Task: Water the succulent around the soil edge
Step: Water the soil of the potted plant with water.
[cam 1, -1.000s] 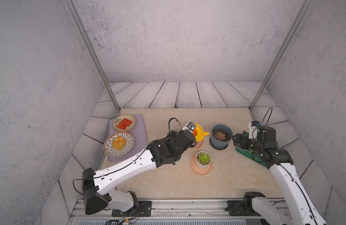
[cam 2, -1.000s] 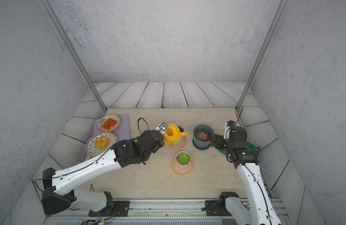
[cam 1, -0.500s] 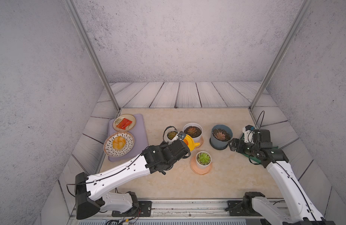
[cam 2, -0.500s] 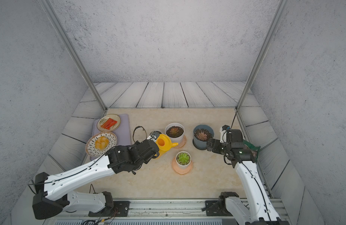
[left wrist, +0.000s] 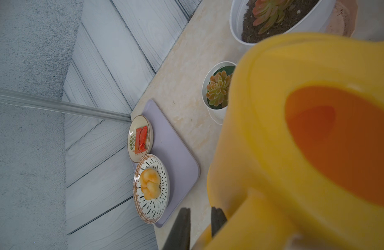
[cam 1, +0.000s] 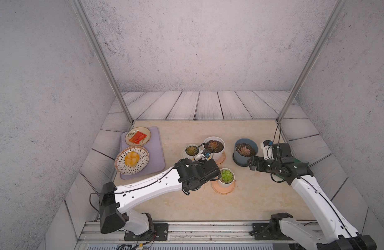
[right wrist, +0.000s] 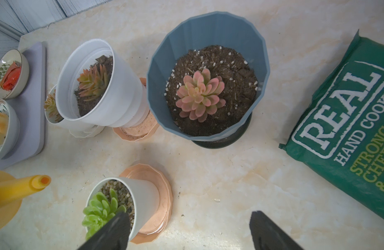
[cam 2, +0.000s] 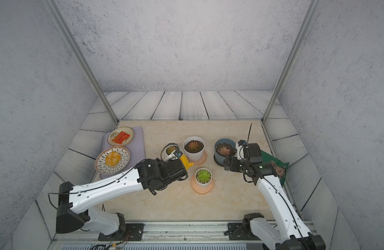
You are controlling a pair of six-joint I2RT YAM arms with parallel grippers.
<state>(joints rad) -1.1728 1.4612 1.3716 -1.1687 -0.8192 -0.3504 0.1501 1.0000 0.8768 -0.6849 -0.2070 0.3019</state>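
watering can [cam 2: 186,163] drawn nearer | spout [right wrist: 24,189] near green succulent [cam 2: 203,175] | crisp bag [right wrist: 348,121] aside

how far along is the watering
Done: can held, left fingers shut on its handle. In hand: spout hangs beside the green succulent, short of its pot. Left: all the pouring; no water shows yet.
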